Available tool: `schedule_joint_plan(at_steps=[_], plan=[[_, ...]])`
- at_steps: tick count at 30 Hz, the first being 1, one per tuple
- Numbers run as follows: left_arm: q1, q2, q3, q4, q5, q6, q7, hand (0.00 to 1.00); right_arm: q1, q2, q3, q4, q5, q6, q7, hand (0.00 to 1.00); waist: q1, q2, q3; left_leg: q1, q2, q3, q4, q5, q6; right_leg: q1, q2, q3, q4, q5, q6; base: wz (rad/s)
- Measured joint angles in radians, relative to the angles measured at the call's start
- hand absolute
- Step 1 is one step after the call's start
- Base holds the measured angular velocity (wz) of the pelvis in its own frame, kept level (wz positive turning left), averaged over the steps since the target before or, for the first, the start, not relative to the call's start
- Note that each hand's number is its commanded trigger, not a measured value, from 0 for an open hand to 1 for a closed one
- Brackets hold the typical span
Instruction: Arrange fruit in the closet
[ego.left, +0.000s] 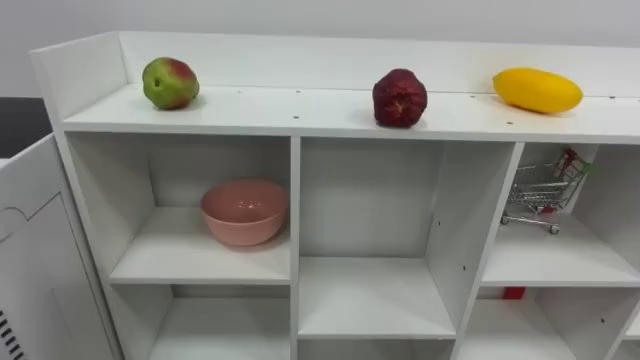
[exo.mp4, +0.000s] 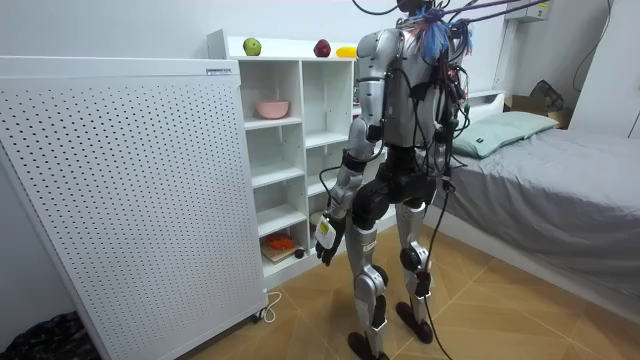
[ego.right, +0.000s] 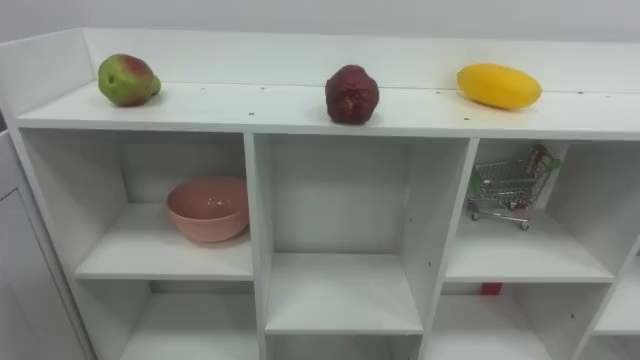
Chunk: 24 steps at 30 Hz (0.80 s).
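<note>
Three fruits lie on the top board of the white shelf unit (ego.left: 295, 150): a green and red fruit (ego.left: 170, 83) at the left, a dark red fruit (ego.left: 399, 98) in the middle and a yellow mango (ego.left: 537, 90) at the right. In the room view I stand upright right in front of the shelf unit, facing it. My left hand (exo.mp4: 326, 238) hangs low beside my thigh, away from the fruit, and holds nothing that I can make out.
A pink bowl (ego.left: 244, 212) sits in the upper left compartment. A toy shopping cart (ego.left: 540, 190) stands in the upper right one, with something red (ego.left: 512, 293) below it. The middle compartment holds nothing. A white perforated panel (exo.mp4: 130, 190) stands left of the unit; a bed (exo.mp4: 540, 170) is to my right.
</note>
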Motion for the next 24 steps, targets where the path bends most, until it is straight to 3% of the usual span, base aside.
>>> schedule_joint_plan(at_steps=[6, 16, 20, 22, 24], plan=[[-0.014, -0.025, 0.055, -0.020, -0.001, -0.009, -0.001, 0.00, -0.016, 0.005, -0.050, 0.004, -0.006, -0.003, 0.008, 0.00, 0.001, 0.002, -0.0022, 0.019, 0.000, -0.001, -0.004, 0.000, 0.000, 0.019, 0.000, -0.001, -0.002, 0.000, 0.001, 0.01], [-0.011, -0.033, 0.079, -0.021, -0.005, -0.009, 0.000, 0.00, 0.005, 0.015, -0.098, -0.011, 0.034, 0.000, -0.037, 0.00, 0.000, 0.002, -0.0005, 0.021, 0.000, 0.000, -0.008, 0.000, 0.000, 0.020, 0.000, 0.001, -0.002, 0.000, 0.001, 0.00], [0.008, -0.033, 0.088, -0.047, -0.001, -0.012, 0.000, 0.00, 0.029, 0.011, -0.149, -0.130, 0.019, 0.021, -0.096, 0.00, -0.008, 0.000, -0.0030, 0.019, 0.000, 0.004, -0.006, 0.000, 0.000, 0.013, 0.000, 0.008, 0.001, 0.000, 0.001, -0.04], [0.007, -0.032, 0.098, -0.047, -0.001, -0.015, 0.000, 0.00, 0.033, 0.010, -0.191, -0.277, 0.015, 0.036, -0.155, 0.00, -0.010, -0.008, 0.0044, 0.025, 0.001, 0.015, -0.008, 0.000, 0.000, 0.010, 0.001, 0.026, 0.005, 0.000, 0.000, -0.16], [0.007, -0.031, 0.100, -0.046, 0.001, -0.018, 0.000, 0.00, 0.031, 0.010, -0.215, -0.438, -0.025, 0.034, -0.195, 0.00, -0.017, -0.008, 0.0051, 0.029, 0.000, 0.020, -0.010, -0.001, 0.001, 0.011, 0.000, 0.025, 0.005, 0.000, 0.000, -0.09]])
